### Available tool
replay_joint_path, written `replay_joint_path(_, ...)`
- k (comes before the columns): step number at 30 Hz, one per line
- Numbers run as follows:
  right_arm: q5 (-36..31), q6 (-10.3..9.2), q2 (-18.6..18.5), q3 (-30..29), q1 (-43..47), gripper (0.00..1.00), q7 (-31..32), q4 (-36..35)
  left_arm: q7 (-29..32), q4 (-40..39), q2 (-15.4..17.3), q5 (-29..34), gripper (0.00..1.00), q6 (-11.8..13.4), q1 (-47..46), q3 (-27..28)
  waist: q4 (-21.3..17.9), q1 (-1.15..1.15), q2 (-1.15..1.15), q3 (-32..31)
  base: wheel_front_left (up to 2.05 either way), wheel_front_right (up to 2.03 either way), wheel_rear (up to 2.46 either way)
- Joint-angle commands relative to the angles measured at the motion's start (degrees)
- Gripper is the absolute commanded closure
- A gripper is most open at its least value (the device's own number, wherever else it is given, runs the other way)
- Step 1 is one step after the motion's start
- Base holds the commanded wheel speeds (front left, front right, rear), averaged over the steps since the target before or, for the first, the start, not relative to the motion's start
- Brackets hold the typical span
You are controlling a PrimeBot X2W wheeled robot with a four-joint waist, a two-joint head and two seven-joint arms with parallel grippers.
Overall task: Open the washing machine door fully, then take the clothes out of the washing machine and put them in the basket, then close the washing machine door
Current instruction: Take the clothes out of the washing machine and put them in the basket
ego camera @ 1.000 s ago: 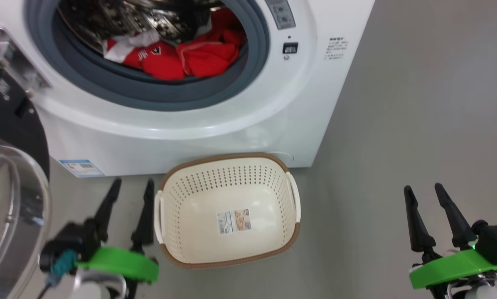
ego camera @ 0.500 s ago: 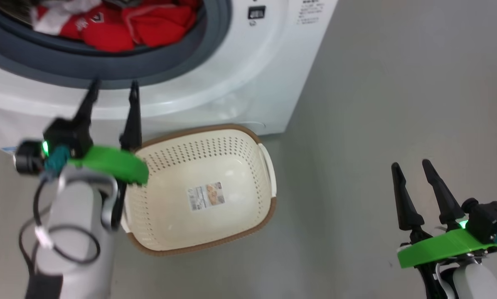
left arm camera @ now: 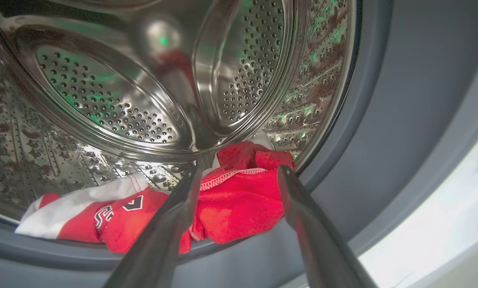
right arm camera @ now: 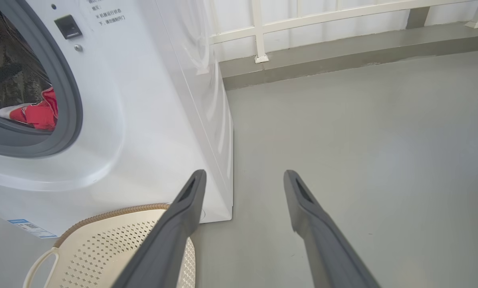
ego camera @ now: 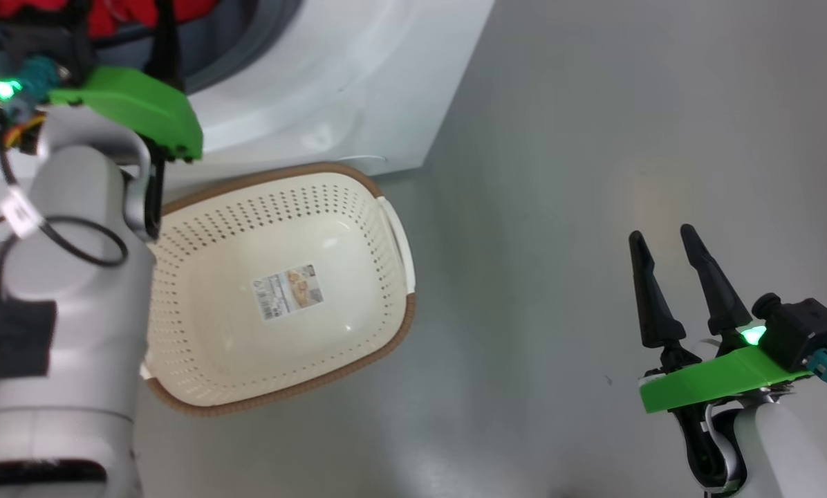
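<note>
Left gripper [left arm camera: 239,172], jaws spread and empty, aims into the washing machine drum [left arm camera: 243,60]; red clothes [left arm camera: 239,212] lie directly ahead, low. Right gripper [ego camera: 661,234], likewise spread, hangs well apart.

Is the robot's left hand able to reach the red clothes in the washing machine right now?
Probably yes. The left gripper is open and pointing into the washing machine, and the clothes lie straight ahead of it at the front of the drum. Nothing appears to stand between them.
</note>
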Motion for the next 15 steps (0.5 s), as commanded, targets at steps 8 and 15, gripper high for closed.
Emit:
replay_joint_path(8, 0.88, 0.42, 0.16, 2.53, -1.53, 0.0, -0.37, -1.29, -0.28, 7.89, 4.95, -1.23, 0.0, 2.52, -9.16, 2.63, -3.99, 0.0, 0.0, 4.38, 0.0, 0.0, 0.0)
replay_joint_path(15, 1.33, 0.42, 0.38, 3.76, -2.51, 0.0, -0.37, -1.47, -0.28, 14.07, 7.72, -1.16, 0.0, 4.43, -14.09, 2.62, -5.82, 0.0, 0.0, 6.32, 0.0, 0.0, 0.0)
